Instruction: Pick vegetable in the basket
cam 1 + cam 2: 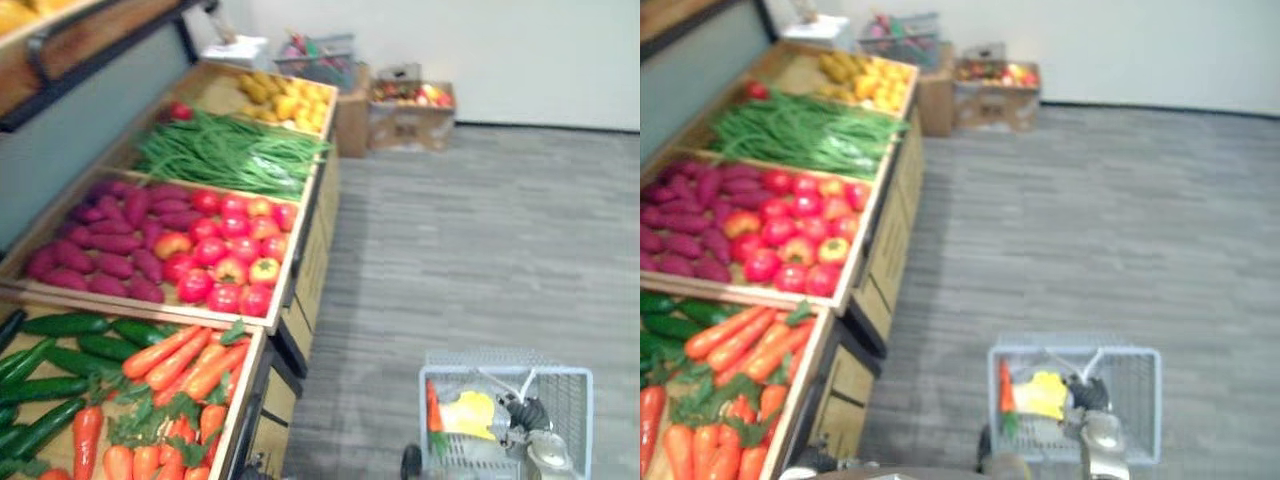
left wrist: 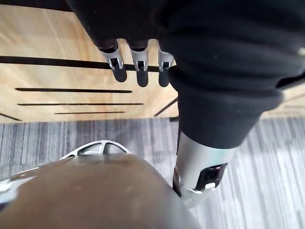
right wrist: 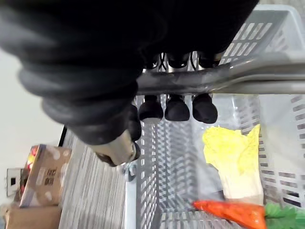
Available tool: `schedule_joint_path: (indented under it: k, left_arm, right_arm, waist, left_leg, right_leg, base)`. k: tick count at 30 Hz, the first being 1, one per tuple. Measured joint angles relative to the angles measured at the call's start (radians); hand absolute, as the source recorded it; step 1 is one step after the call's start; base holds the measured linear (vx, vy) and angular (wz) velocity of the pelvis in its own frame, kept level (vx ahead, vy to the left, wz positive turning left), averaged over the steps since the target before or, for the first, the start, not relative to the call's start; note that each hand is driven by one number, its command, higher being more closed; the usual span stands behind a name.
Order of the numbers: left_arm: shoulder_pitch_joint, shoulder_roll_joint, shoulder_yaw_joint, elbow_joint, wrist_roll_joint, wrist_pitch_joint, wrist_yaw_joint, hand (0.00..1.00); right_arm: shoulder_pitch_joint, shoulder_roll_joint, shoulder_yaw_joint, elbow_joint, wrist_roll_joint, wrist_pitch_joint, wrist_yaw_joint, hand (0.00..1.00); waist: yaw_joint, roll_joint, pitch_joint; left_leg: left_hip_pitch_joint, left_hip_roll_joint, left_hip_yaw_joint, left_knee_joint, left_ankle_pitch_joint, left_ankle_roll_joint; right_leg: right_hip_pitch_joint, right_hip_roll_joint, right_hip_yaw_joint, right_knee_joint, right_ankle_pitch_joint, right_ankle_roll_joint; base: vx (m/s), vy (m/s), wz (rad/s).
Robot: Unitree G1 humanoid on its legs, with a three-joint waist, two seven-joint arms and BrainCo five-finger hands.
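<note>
Gripping the handle (image 3: 238,78) of a basket (image 1: 578,410) holding carrot (image 3: 233,213) and cabbage (image 3: 236,157) in curled right hand (image 3: 177,109), left hand (image 2: 139,67) slack, straight-fingered.

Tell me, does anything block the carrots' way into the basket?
Nothing visible does. The open-topped basket is right of the carrots; only its handle, gripped by the right hand, crosses the opening.
</note>
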Motion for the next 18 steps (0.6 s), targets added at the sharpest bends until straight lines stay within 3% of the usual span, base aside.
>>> schedule_joint_path:
  k: [1,2,3,4,5,8,11,15,18]
  left_arm:
    - [0.002,-0.002,0.001,-0.011,0.004,0.000,0.010,0.00]
    - [-0.006,-0.002,-0.001,-0.014,0.008,0.002,0.027,0.00]
    - [-0.006,0.000,-0.003,-0.015,0.008,0.002,0.030,0.00]
    - [-0.001,0.009,0.002,-0.019,0.008,0.001,0.032,0.00]
    - [-0.001,0.020,0.015,-0.022,0.008,0.001,0.033,0.00]
    - [-0.011,0.017,0.028,-0.007,0.040,0.002,0.027,0.00]
    - [-0.010,0.006,0.031,-0.005,0.039,0.002,0.024,0.00]
    - [-0.007,0.005,0.059,-0.004,0.038,0.004,0.029,0.00]
    - [-0.005,0.005,0.068,-0.003,0.037,0.004,0.031,0.00]
  right_arm:
    - [-0.004,0.002,0.006,-0.025,0.000,0.000,0.000,1.00]
    - [-0.010,0.003,0.006,-0.025,0.000,0.002,0.002,1.00]
    - [-0.008,0.003,0.006,-0.023,0.000,0.002,0.003,1.00]
    - [-0.004,0.004,0.006,-0.018,0.000,0.002,0.005,1.00]
    - [-0.001,0.006,0.006,-0.018,0.000,0.002,0.006,1.00]
    - [-0.022,-0.004,0.015,-0.016,-0.001,0.002,0.010,1.00]
    - [-0.023,-0.011,0.021,-0.015,-0.032,0.003,0.010,1.00]
    - [-0.012,-0.011,0.052,-0.015,-0.037,0.008,0.011,1.00]
    - [0.012,-0.011,0.052,-0.013,-0.037,0.013,0.011,1.00]
  waist:
    - [0.004,0.020,0.003]
    - [-0.010,0.023,0.021]
    - [-0.014,0.023,0.028]
    - [-0.018,0.010,0.036]
    - [-0.018,-0.009,0.033]
    - [-0.022,-0.013,0.031]
    - [-0.019,-0.011,0.027]
    - [-0.004,-0.023,0.026]
    - [-0.014,-0.021,0.027]
  left_leg:
    - [-0.012,0.023,0.056,-0.007,0.003,0.008]
    - [-0.014,0.047,0.081,-0.001,0.007,0.004]
    - [-0.008,0.056,0.085,-0.001,0.011,0.002]
    - [0.008,0.064,0.117,0.008,0.018,-0.008]
    - [0.007,0.064,0.133,0.017,0.018,-0.009]
    - [0.025,0.056,0.208,-0.010,0.041,-0.022]
    - [0.027,0.065,0.269,-0.010,0.047,-0.023]
    - [0.063,0.074,0.361,-0.010,0.058,-0.030]
    - [0.070,0.132,0.355,0.093,0.041,-0.028]
  right_leg:
    - [-0.009,-0.008,-0.055,0.011,-0.033,-0.011]
    - [-0.045,-0.052,-0.205,0.213,-0.117,-0.131]
    - [-0.042,-0.078,-0.259,0.290,-0.148,-0.136]
    - [-0.008,-0.119,-0.327,0.323,-0.169,-0.110]
    - [-0.003,-0.115,-0.326,0.302,-0.167,-0.095]
    - [0.011,-0.058,-0.290,0.166,-0.143,-0.111]
    - [0.051,0.000,-0.240,-0.019,-0.054,-0.106]
    - [0.081,-0.001,-0.295,-0.113,-0.019,-0.106]
    - [0.110,0.017,-0.291,-0.118,-0.028,-0.119]
  base:
    - [-0.21,-0.011,-1.02]
    - [-0.17,-0.038,-0.89]
    - [-0.10,-0.014,-0.75]
    - [-0.05,-0.004,-0.64]
    - [-0.09,-0.056,-0.87]
    - [-0.09,-0.081,-0.84]
    - [-0.10,-0.075,-0.72]
    - [-0.05,-0.042,-0.59]
    - [0.00,-0.067,-0.13]
